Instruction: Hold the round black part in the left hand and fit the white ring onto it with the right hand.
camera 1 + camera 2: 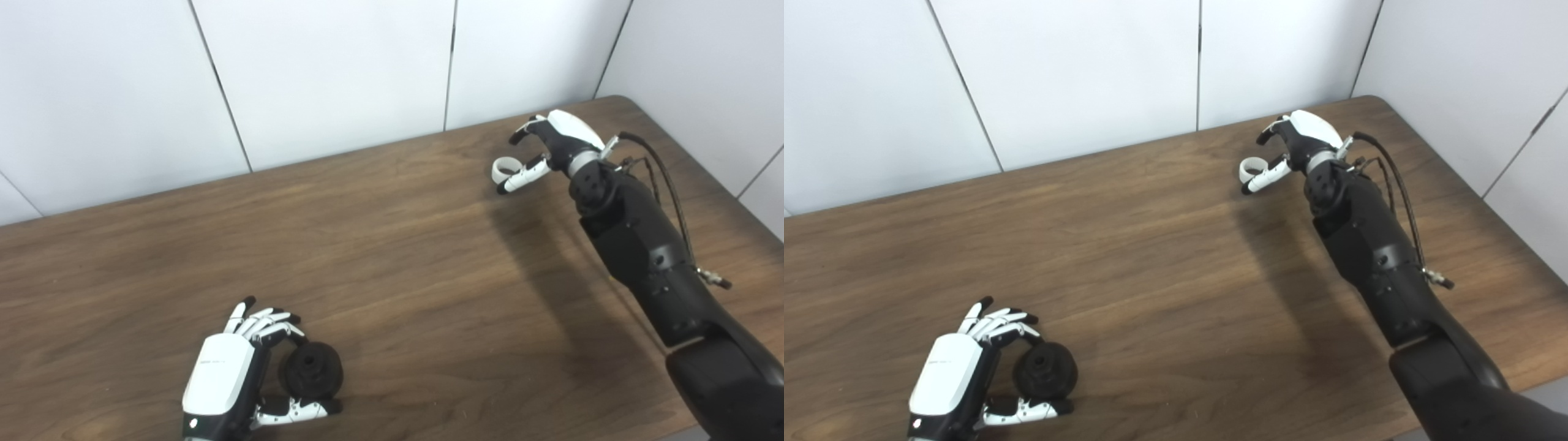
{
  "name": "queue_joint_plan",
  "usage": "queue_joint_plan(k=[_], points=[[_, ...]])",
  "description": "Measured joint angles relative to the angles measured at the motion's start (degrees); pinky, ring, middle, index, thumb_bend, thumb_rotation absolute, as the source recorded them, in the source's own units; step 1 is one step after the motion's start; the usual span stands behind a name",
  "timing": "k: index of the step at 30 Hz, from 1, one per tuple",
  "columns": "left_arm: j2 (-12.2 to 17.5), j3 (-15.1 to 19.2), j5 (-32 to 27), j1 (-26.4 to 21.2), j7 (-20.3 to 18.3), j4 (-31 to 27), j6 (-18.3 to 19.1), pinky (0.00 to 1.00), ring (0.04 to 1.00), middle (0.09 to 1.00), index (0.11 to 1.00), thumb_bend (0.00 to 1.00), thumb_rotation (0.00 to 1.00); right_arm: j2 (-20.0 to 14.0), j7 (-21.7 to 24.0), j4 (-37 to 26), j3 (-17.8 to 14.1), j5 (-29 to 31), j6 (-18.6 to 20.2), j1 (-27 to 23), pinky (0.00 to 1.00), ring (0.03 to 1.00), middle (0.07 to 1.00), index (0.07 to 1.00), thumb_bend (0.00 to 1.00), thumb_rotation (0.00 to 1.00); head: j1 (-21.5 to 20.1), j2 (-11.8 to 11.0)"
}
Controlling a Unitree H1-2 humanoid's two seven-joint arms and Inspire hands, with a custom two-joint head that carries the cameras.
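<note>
Wood table point(398, 245) | left hand point(229, 373) cups black part point(311, 369) | right hand point(1292, 147) at white ring point(1251, 166)

Robot hands and forearm, appearance.
Each robot hand, left point(229, 380) and right point(554, 147): white back shell, white fingers, black tips; black right forearm point(637, 245) behind it carries dark cables point(670, 184).

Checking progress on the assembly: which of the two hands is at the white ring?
The right hand, far across the wooden table, with its fingers around the small white ring. The left hand is near, at the round black part.
</note>
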Motion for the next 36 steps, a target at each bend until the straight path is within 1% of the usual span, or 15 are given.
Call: queue_joint_plan(k=[6, 13, 22, 36], points=[[0.0, 0.0, 0.0, 0.1, 0.0, -0.2, 0.0, 0.97, 0.816, 0.746, 0.485, 0.52, 0.05, 0.0, 0.1, 2.0, 0.9, -0.7, 0.0, -1.5, 1.0, 1.0, 0.956, 0.722, 0.89, 0.22, 0.3, 0.0], [0.0, 0.0, 0.1, 0.1, 0.0, -0.2, 0.0, 0.97, 0.814, 0.745, 0.485, 0.52, 0.05, 0.3, 0.0, 3.2, 1.8, -0.8, 0.0, -1.6, 1.0, 1.0, 0.951, 0.685, 0.88, 0.21, 0.2, -0.1], [0.0, 0.0, 0.1, 0.1, 0.0, -0.2, 0.0, 0.98, 0.817, 0.745, 0.485, 0.52, 0.05, 0.3, -0.1, 3.3, 2.1, -0.8, 0.0, -1.6, 1.0, 1.0, 0.935, 0.647, 0.85, 0.18, 0.2, 0.1], [0.0, 0.0, 0.1, 0.2, -0.1, -0.3, 0.1, 0.98, 0.824, 0.745, 0.485, 0.52, 0.05, 0.2, -0.2, 3.3, 2.7, -0.7, 0.0, -1.5, 1.0, 1.0, 0.897, 0.604, 0.84, 0.17, 0.4, 0.1]])
